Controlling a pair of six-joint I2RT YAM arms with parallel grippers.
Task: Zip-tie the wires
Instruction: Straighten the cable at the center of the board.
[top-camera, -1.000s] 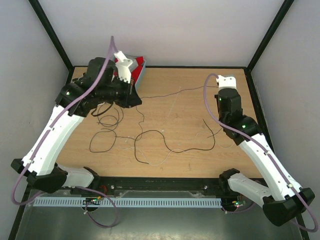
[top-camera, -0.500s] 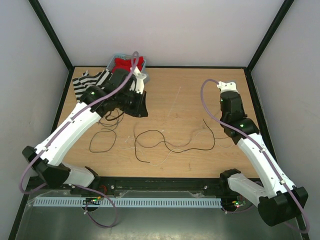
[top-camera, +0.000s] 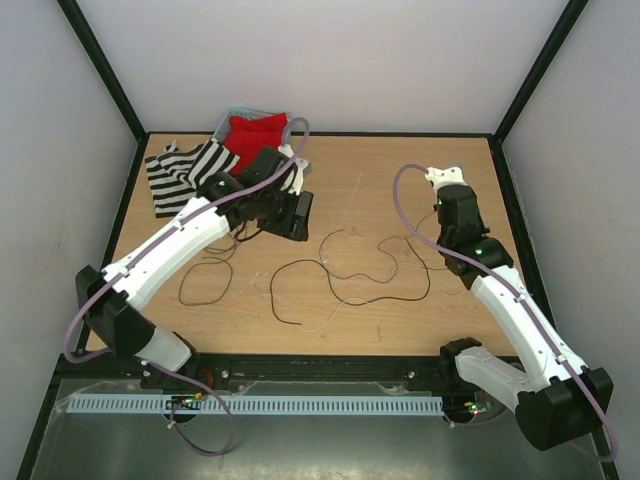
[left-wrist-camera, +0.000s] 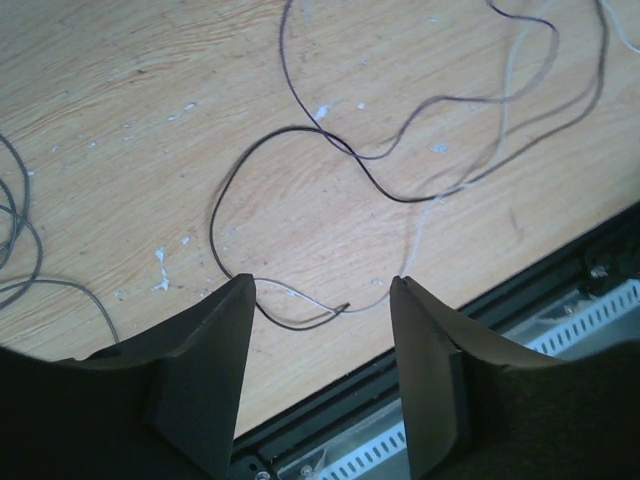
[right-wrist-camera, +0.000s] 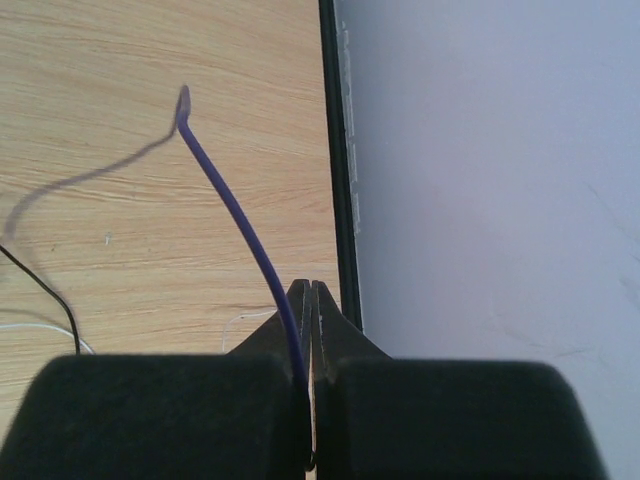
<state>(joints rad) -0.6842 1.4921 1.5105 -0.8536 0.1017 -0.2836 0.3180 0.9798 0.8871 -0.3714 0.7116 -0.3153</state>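
Observation:
Thin black and pale wires (top-camera: 300, 262) lie in loose curls across the wooden table (top-camera: 350, 160), with more loops (top-camera: 183, 285) at the left. My left gripper (top-camera: 300, 215) hovers over them, open and empty. In the left wrist view a black loop (left-wrist-camera: 213, 215) and a pale strand lie on the wood beyond that gripper (left-wrist-camera: 320, 282). My right gripper (right-wrist-camera: 311, 285) is shut on one thin dark bluish wire (right-wrist-camera: 235, 205). That wire rises from between the fingers, and its free end lies on the table. In the top view the right gripper (top-camera: 443, 200) sits near the back right.
A striped cloth (top-camera: 180, 165) and a red cloth in a bin (top-camera: 255, 130) lie at the back left. Black frame posts and pale walls close in the table. A black rail (left-wrist-camera: 500, 310) and a white slotted duct (top-camera: 250, 405) run along the near edge.
My left arm swung right toward the middle and its jaws opened, letting go of the wire once stretched between both grippers. That wire now curls slack on the table. The right gripper stayed shut.

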